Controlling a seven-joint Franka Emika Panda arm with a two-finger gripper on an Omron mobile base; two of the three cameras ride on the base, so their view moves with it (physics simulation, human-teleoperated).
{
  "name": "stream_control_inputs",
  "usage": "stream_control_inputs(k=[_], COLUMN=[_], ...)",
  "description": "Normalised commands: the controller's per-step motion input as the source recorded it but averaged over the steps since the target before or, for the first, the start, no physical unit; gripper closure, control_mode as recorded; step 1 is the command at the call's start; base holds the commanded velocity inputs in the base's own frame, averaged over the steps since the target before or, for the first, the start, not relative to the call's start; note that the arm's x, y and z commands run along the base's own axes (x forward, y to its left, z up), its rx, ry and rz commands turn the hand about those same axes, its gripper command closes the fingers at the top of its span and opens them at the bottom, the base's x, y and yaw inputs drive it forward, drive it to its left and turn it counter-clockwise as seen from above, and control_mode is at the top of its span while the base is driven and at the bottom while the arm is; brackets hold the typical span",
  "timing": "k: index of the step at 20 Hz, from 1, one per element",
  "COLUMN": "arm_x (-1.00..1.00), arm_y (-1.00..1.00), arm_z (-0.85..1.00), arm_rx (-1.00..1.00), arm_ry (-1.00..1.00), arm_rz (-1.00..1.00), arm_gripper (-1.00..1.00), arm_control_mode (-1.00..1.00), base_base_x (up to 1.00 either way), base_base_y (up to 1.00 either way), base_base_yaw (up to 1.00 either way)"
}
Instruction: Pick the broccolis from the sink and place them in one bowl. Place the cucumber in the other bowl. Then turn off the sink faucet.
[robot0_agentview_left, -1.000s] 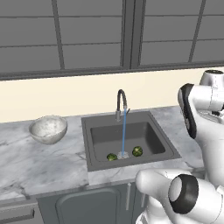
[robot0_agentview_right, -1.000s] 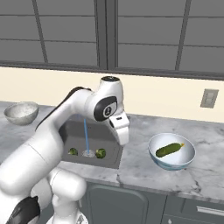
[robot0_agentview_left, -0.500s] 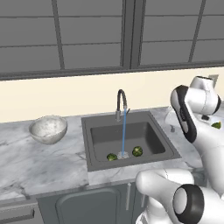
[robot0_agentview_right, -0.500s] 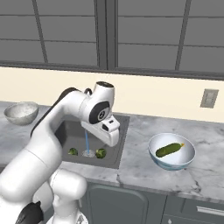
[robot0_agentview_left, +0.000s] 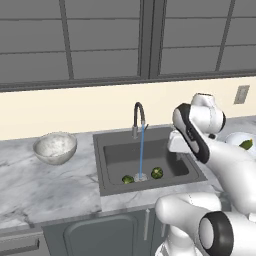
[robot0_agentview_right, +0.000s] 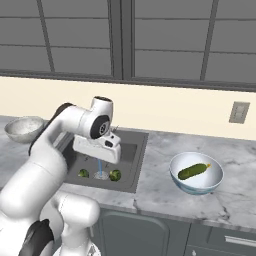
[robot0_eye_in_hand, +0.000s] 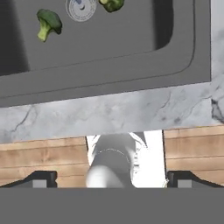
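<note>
Two broccolis (robot0_agentview_left: 128, 179) (robot0_agentview_left: 157, 173) lie on the sink (robot0_agentview_left: 120, 155) floor, one on each side of the drain. The hand view looks down on them as broccolis (robot0_eye_in_hand: 48, 22) (robot0_eye_in_hand: 111, 4) near the drain (robot0_eye_in_hand: 81, 8). The cucumber (robot0_agentview_right: 192, 171) lies in the blue-rimmed bowl (robot0_agentview_right: 212, 182) on the right counter. At the far left stands the speckled bowl (robot0_agentview_left: 55, 146), with nothing in it. Water streams from the sink faucet (robot0_agentview_left: 139, 117). My gripper (robot0_eye_in_hand: 111, 179) is open and holds nothing. It hangs above the sink's front right part, its white hand (robot0_agentview_right: 96, 146) well above the broccolis.
Marble counter (robot0_eye_in_hand: 109, 113) runs on both sides of the sink and along its front edge. A window wall rises behind the faucet. A wall socket (robot0_agentview_right: 238, 112) sits at the right. Grey cabinet doors (robot0_agentview_left: 100, 232) lie below the counter.
The arm has swung left, from the sink's right rim to above the basin. The gripper stays open. Broccolis, cucumber and bowls have not moved.
</note>
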Motion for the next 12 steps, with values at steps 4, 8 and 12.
stream_control_inputs(k=[4,8,12], arm_x=[0.3,0.28,0.26], arm_y=[0.09,0.0,0.0], arm_z=[-0.27,-0.31,-0.32], arm_rx=[0.0,0.06,0.07], arm_ry=[-0.07,-0.22,-0.24], arm_rz=[0.07,0.02,0.0], arm_gripper=[-1.0,-1.0,-1.0], arm_control_mode=[-1.0,-1.0,-1.0], base_base_x=[0.0,0.0,0.0], base_base_y=[0.0,0.0,0.0], base_base_yaw=[0.0,0.0,0.0])
